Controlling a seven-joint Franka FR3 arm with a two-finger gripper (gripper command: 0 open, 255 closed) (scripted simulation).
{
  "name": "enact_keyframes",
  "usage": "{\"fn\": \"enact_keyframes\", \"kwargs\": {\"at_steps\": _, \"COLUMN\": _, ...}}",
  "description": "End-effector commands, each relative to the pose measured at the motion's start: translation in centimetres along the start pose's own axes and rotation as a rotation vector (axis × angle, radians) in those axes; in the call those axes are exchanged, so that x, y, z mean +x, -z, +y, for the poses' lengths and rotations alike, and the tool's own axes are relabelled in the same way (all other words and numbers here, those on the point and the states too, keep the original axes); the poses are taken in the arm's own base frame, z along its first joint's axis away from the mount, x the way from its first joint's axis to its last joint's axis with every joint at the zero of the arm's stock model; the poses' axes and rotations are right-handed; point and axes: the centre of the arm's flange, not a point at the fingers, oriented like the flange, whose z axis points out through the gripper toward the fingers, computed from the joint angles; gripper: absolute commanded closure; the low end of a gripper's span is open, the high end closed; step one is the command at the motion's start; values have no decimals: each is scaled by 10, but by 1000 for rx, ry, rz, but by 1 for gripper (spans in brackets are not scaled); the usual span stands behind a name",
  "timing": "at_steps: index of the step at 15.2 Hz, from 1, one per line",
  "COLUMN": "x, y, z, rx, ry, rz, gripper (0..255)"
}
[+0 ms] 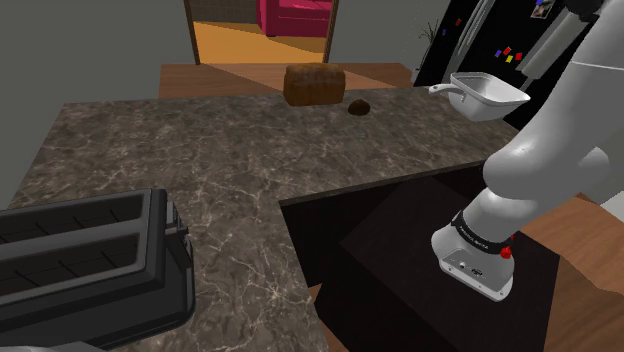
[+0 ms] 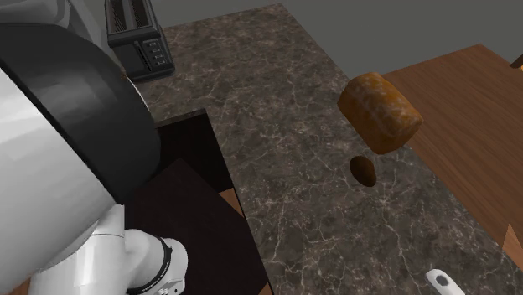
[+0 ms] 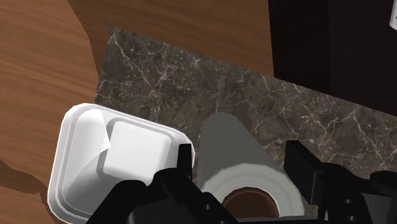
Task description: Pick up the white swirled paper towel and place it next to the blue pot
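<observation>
shoulder view, left to right: black toaster (image 1: 90,255) down at 8 o'clock on dark marble counter (image 1: 200,150). brown bread loaf (image 1: 314,85) up around 12, small brown lump (image 1: 358,106) just beside it. white pot (image 1: 487,95) at 2 o'clock, handle poking toward loaf. white arm (image 1: 560,150) at 3.

wrist view: paper towel roll (image 3: 229,137), greyish white with brown core, sits just beside white pot, marble behind both. gripper (image 3: 240,148) is right over roll's core end. honestly can't tell if claw's pinching roll or loose.
</observation>
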Motion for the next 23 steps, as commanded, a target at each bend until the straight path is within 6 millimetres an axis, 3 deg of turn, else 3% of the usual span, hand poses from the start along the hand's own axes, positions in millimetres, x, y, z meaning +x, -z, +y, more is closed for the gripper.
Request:
{"fn": "enact_keyframes", "kwargs": {"at_steps": 1, "x": -14, "y": -4, "z": 25, "rx": 0, "ry": 5, "rz": 2, "gripper": 255}}
{"fn": "enact_keyframes", "kwargs": {"at_steps": 3, "x": -22, "y": -6, "z": 42, "rx": 0, "ry": 5, "rz": 2, "gripper": 255}}
{"fn": "enact_keyframes", "kwargs": {"at_steps": 23, "x": -12, "y": -111, "z": 35, "rx": 0, "ry": 5, "rz": 2, "gripper": 255}}
